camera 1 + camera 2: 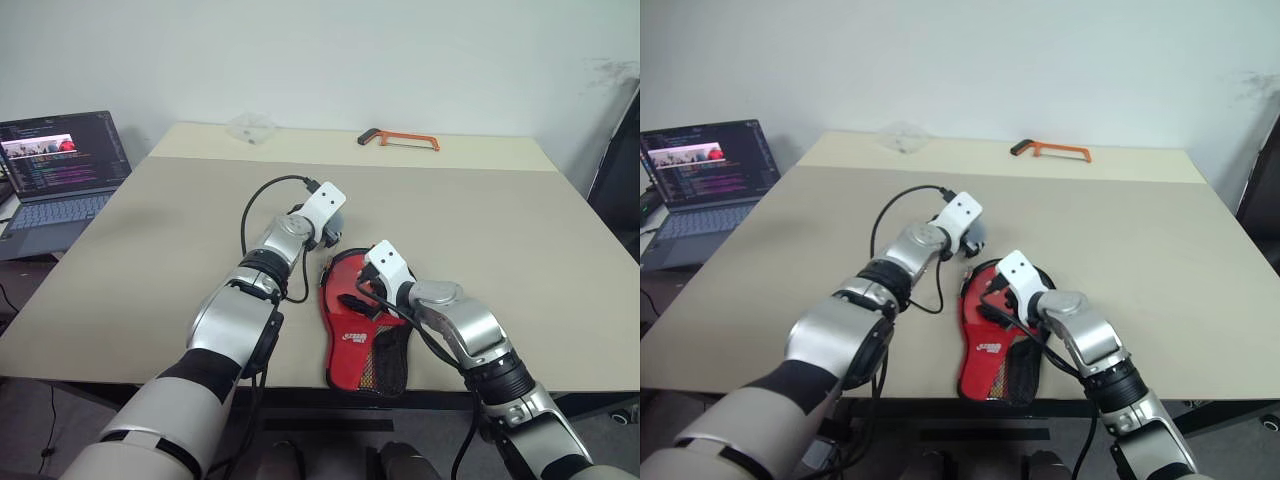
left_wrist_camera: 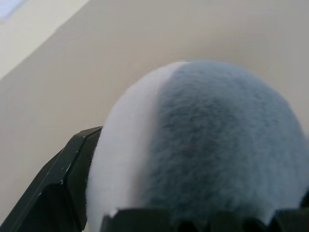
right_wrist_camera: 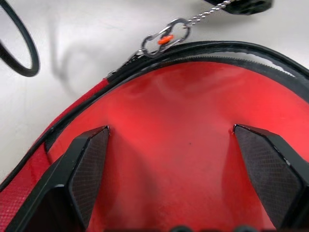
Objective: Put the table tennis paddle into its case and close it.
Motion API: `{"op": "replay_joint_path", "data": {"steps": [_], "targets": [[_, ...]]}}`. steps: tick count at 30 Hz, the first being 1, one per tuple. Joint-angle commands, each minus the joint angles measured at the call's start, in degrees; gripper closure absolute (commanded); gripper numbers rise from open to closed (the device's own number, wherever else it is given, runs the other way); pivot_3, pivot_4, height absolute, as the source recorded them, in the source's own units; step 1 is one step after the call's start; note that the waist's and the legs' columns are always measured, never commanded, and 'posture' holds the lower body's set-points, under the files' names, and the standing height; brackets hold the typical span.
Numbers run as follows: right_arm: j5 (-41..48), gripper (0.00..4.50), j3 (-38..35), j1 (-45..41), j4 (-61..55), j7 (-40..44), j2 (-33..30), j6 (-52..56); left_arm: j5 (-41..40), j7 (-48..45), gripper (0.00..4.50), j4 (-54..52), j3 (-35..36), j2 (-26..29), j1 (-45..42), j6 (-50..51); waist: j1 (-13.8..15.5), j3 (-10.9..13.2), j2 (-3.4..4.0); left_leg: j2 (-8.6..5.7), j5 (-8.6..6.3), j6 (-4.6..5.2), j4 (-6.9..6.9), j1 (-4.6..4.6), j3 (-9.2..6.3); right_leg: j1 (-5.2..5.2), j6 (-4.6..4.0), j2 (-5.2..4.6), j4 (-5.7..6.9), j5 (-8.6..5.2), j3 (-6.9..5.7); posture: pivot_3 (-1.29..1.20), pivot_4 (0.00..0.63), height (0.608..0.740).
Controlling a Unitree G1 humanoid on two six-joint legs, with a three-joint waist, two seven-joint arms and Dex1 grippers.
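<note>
Right pincer (image 3: 169, 183) over case (image 1: 362, 335); case runs near–far.
Right pincer spread, holding nil; left pincer (image 1: 332, 228) spread round fluffy lump (image 2: 207, 145), just beyond case's far end.

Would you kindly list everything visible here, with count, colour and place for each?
case: one, red with white lettering, black mesh pocket at its narrow end, on the table's near edge.
zip pull ring: one, silver with an orange bit, at the case's rounded end.
fluffy ball: one, white and grey, between the left end effector's fingers.
hacksaw: one, orange frame, black handle, far side of the table.
clear wrapper: one, transparent, far side, left of the hacksaw.
table: one, beige.
laptop: one, grey, screen lit, left of the table.
left end effector: black fingers, open around the ball.
right end effector: black fingers, open over the case's red face.
</note>
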Motion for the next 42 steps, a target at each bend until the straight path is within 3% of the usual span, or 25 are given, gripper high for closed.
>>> {"op": "replay_joint_path", "data": {"steps": [1,12,27,33,42], "targets": [[-0.7,0.06,5.6,3.2,2.8,1.8,-0.1,3.6,2.4,4.5,0.00,-0.8,-0.4,-1.4,-4.2,-2.6,0.0,0.0,0.00,0.00,0.00,0.00,0.00,0.00,0.00,0.00,0.00,0.00,0.00,0.00,0.01,0.00,0.150,0.740],[-0.6,0.06,7.1,3.7,0.8,2.1,0.2,4.7,8.7,14.9,0.00,0.1,-1.7,-5.5,-6.0,-4.4,0.0,0.0,0.00,-0.01,-0.02,-0.03,0.00,-0.01,-0.01,-0.01,0.01,-0.01,0.00,0.00,0.00,0.00,0.150,0.740],[-0.5,0.06,7.2,4.0,-0.1,2.1,-0.2,5.4,12.6,22.2,0.00,0.4,-2.0,-4.3,-5.3,-3.8,0.1,0.0,0.00,-0.02,-0.02,-0.03,-0.11,-0.02,0.00,-0.03,0.01,-0.01,-0.05,-0.01,0.00,0.00,0.150,0.740],[-0.4,0.06,7.4,3.9,-0.6,2.0,-0.1,5.9,12.4,30.5,0.00,0.3,-0.9,-5.3,-6.1,-6.1,0.1,0.0,0.00,-0.03,-0.02,-0.03,-0.11,-0.02,0.00,-0.03,0.01,-0.02,-0.05,-0.01,0.00,0.00,0.150,0.740],[-0.3,0.06,7.9,3.9,-2.0,2.2,-0.3,7.3,16.9,33.4,0.00,0.5,-5.2,-9.7,-7.6,-10.5,0.3,0.0,0.00,-0.05,-0.03,-0.07,-0.12,-0.05,0.02,-0.04,0.02,-0.02,-0.07,-0.02,0.00,0.00,0.150,0.740]]}}
